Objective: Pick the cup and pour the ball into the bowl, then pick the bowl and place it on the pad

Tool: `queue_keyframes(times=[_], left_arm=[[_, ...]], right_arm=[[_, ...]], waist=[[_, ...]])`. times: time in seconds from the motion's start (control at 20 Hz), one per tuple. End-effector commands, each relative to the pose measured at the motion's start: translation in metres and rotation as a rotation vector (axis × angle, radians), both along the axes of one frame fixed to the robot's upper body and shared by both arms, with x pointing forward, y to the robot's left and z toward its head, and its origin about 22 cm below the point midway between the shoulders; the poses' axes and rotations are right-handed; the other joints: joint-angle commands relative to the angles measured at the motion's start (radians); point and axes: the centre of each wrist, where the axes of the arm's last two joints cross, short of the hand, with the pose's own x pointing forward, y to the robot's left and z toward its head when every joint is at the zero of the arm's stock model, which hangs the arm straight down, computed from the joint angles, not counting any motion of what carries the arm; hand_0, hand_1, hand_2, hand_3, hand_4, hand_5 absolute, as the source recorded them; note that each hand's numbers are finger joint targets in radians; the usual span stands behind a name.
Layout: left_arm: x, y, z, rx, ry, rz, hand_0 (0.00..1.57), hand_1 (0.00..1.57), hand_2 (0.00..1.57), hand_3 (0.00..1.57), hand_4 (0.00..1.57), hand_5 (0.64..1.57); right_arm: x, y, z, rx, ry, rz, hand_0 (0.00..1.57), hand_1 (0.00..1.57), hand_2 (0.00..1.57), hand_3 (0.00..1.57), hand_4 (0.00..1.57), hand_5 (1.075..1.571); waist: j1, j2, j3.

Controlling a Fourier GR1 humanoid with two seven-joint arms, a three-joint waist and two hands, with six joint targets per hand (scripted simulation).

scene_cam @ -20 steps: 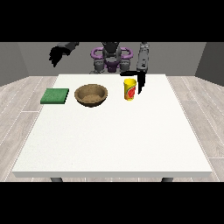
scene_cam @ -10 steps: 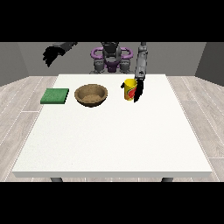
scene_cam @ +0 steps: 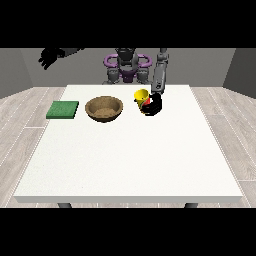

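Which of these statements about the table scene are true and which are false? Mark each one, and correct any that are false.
1. The yellow cup stands between the bowl and the green pad. False: the brown bowl is between the cup and the green pad.
2. The hand at the view's right is at the cup. True.
3. The bowl sits on the pad. False: it sits on the white table, beside the pad.
4. The hand at the view's left is raised, away from the table and every object. True.
5. The cup is being poured over the bowl. False: it is beside the bowl, not above it.
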Motion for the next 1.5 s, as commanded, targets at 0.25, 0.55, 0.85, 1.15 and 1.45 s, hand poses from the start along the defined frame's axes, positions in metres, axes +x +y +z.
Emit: queue_keyframes(times=[0.25, 0.55, 0.85, 1.15, 1.45], left_arm=[[0.033, -0.063, 0.041, 0.369, 0.078, -0.004, 1.30, 1.30, 1.57, 1.57, 1.40, 1.488], [0.021, -0.083, 0.012, 0.822, 0.131, 0.018, 1.37, 1.37, 1.57, 1.57, 1.45, 1.531], [0.038, -0.116, 0.036, 1.010, 0.155, 0.002, 1.36, 1.36, 1.57, 1.57, 1.46, 1.535], [0.048, -0.171, 0.073, 1.259, 0.154, -0.002, 1.31, 1.31, 1.57, 1.57, 1.47, 1.529], [0.054, -0.189, 0.091, 1.557, 0.110, 0.119, 1.47, 1.47, 1.57, 1.57, 1.10, 1.570]], right_arm=[[0.011, -0.027, -0.023, 0.021, 0.185, -0.055, 0.00, 0.00, 0.00, 0.28, 0.64, 1.564], [0.010, -0.033, -0.045, 0.023, 0.273, -0.044, 0.00, 0.00, 0.00, 0.15, 0.67, 1.561], [-0.009, -0.068, -0.074, 0.072, 0.267, -0.098, 0.00, 0.00, 0.00, 0.00, 0.69, 1.560], [0.011, -0.061, -0.077, 0.076, 0.308, -0.092, 0.00, 0.00, 0.00, 0.17, 0.70, 1.560], [0.013, -0.058, -0.085, 0.062, 0.344, -0.073, 0.00, 0.00, 0.00, 0.25, 0.70, 1.556]], waist=[[0.043, -0.185, 0.0006], [0.056, -0.254, 0.0030], [0.098, -0.268, -0.0002], [0.102, -0.313, -0.0004], [0.074, -0.324, -0.0006]])
